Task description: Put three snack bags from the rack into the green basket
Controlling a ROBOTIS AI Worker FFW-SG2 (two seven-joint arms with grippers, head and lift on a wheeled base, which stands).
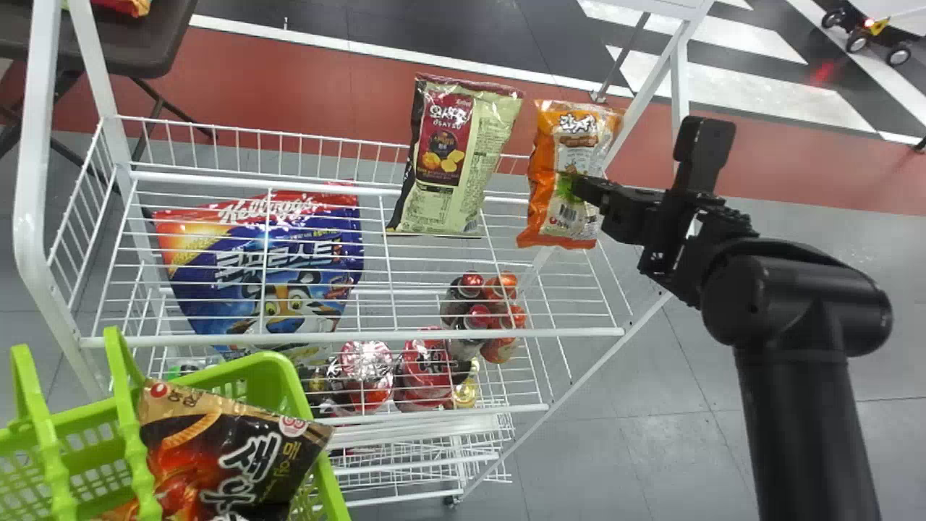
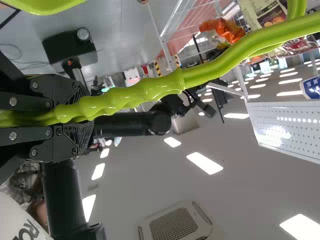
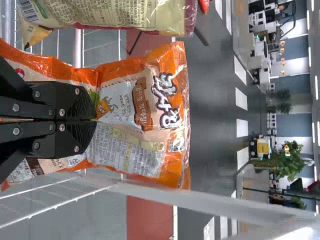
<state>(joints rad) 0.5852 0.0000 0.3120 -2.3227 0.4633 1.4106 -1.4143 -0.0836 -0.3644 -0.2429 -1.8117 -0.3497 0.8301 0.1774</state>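
Note:
My right gripper (image 1: 587, 189) is at the orange snack bag (image 1: 571, 155) by the rack's right end. In the right wrist view the gripper (image 3: 94, 120) is shut on the front of that orange bag (image 3: 145, 112). A cream and dark snack bag (image 1: 463, 159) stands upright beside it, to its left. The green basket (image 1: 278, 369) is at the lower left, holding a black and brown snack bag (image 1: 239, 456). Seen from the left wrist, my left gripper (image 2: 82, 117) is shut on the basket's green handle (image 2: 150, 90).
The white wire rack (image 1: 362, 336) spans the middle, its slanted post just right of the orange bag. A blue and red cereal bag (image 1: 268, 268) lies at its left part. Bottles (image 1: 481, 315) and red packs (image 1: 427, 369) show through the wires. A dark table (image 1: 137, 43) stands behind, upper left.

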